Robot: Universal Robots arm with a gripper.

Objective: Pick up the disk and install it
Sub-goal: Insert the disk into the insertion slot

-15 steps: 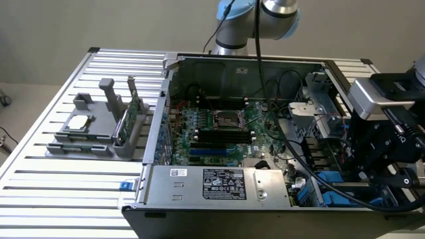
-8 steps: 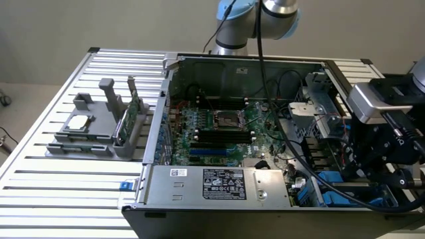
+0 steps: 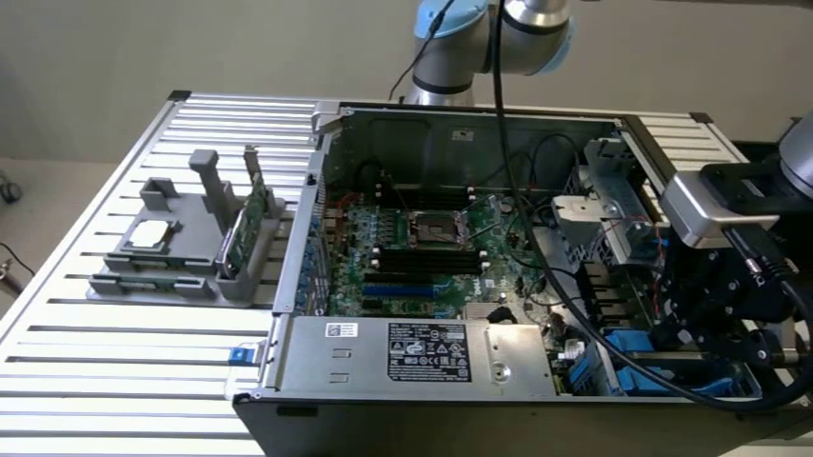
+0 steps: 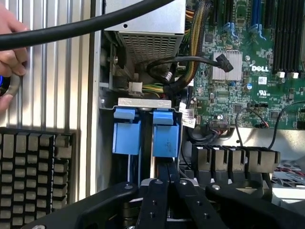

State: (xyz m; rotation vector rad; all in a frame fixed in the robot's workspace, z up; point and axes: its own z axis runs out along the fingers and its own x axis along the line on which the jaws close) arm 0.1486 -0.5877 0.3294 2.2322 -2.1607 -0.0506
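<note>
The disk shows edge-on as a blue plastic carrier [image 4: 166, 133] standing in the drive bay of the open computer case, next to a second blue carrier [image 4: 126, 131]. My gripper [image 4: 167, 168] hovers right over the carrier nearer the motherboard. Its black fingers [image 4: 161, 179] lie pressed together with nothing visible between them, and their tips meet that carrier's end. In the exterior view the gripper [image 3: 673, 333] hangs over the case's corner at the exterior view's right, above the blue carriers [image 3: 629, 345].
A person's hand [image 4: 9, 52] holds something over the slatted table beside the case. A thick black cable [image 4: 95, 21] crosses overhead. Motherboard [image 3: 420, 248], power supply [image 3: 420, 352] and cable bundles crowd the case. A grey fixture [image 3: 178, 248] stands at the exterior view's left.
</note>
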